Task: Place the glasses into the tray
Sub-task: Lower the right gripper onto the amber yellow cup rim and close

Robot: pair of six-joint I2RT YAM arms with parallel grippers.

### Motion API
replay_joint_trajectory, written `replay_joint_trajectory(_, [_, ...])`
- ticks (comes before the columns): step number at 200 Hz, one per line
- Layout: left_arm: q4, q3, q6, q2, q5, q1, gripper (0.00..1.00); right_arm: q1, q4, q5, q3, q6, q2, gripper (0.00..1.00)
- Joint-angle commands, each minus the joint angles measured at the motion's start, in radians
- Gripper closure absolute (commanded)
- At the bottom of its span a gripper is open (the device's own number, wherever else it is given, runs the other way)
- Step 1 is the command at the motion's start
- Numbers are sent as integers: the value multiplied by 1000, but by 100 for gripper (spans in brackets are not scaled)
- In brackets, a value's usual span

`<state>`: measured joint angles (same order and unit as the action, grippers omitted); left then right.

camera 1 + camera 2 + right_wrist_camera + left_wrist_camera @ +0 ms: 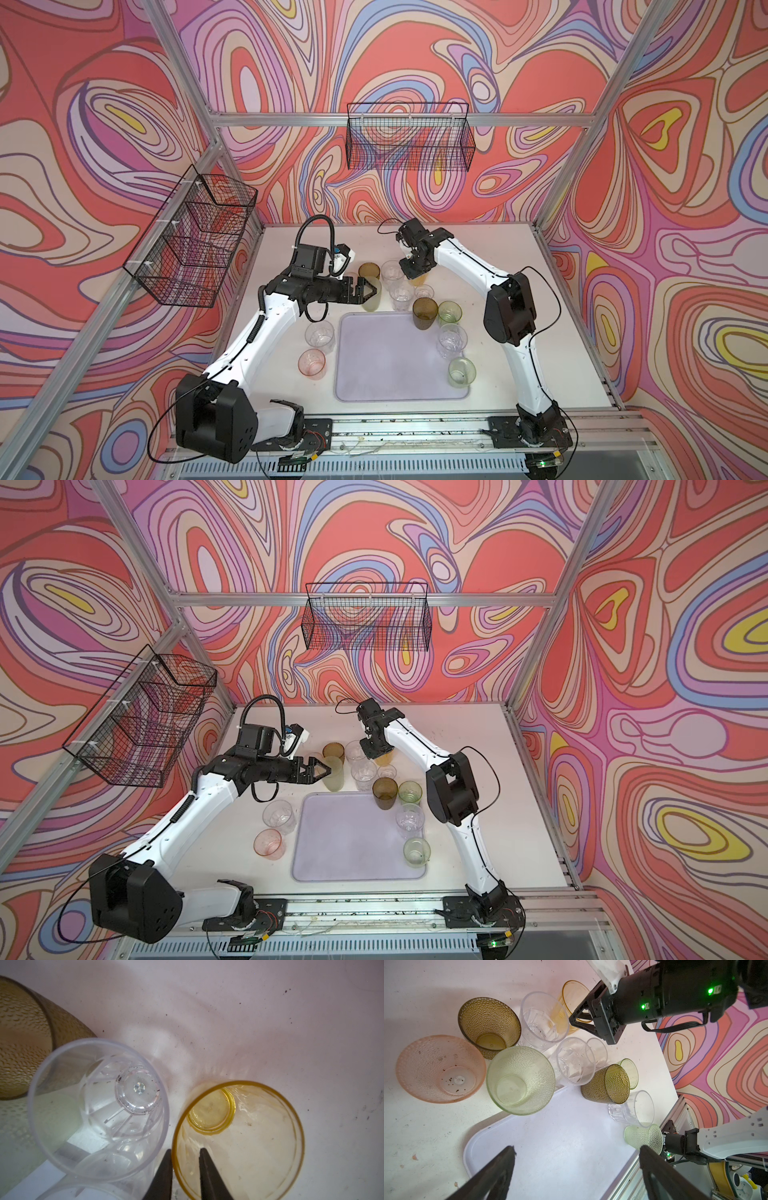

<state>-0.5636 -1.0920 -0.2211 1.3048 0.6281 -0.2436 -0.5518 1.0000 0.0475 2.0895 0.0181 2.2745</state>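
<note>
1. The amber glass (pixel 239 1142) looks light, thin-walled and stiff, probably plastic. Its wall is smooth, so we judge that a shallow pinch could slip or tip it. The best hold is over the rim, one finger inside and one outside, set low enough to bite.
2. It is see-through yellow, round, upright and empty, with a darker rim and a small thick base.
3. It stands on the table (pixel 519 257) beyond the far edge of the tray (pixel 386 357), just beside a clear glass (pixel 97 1105). We judge that lifting it straight up would keep it from knocking that neighbour.
4. The right gripper (pixel 185 1153) straddles its wall with the jaws narrow. A gap shows at the inner finger, so we judge it not yet clamped.
5. The left gripper (pixel 577 1148) hangs spread wide and empty near the tray's far left corner.
6. The tray's middle is bare, and other glasses ring its far, left and right edges.
</note>
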Motion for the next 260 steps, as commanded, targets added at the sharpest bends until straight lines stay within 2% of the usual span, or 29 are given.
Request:
replay_joint_trajectory(1, [10,6,2,-9,1,-1,4,7,-12,-4,28,-10,29,79])
replay_joint_trajectory(108, [7,6,5,-12,-5,-1,4,18,-11,-2,22,-15,20,92])
replay_joint_trajectory(135, [7,7,5,-12,-5,-1,4,20,-8,7,18,-15,12,100])
replay_joint_trajectory(260, [11,7,2,-13,1,-1,4,21,84,70,46,23,-79,100])
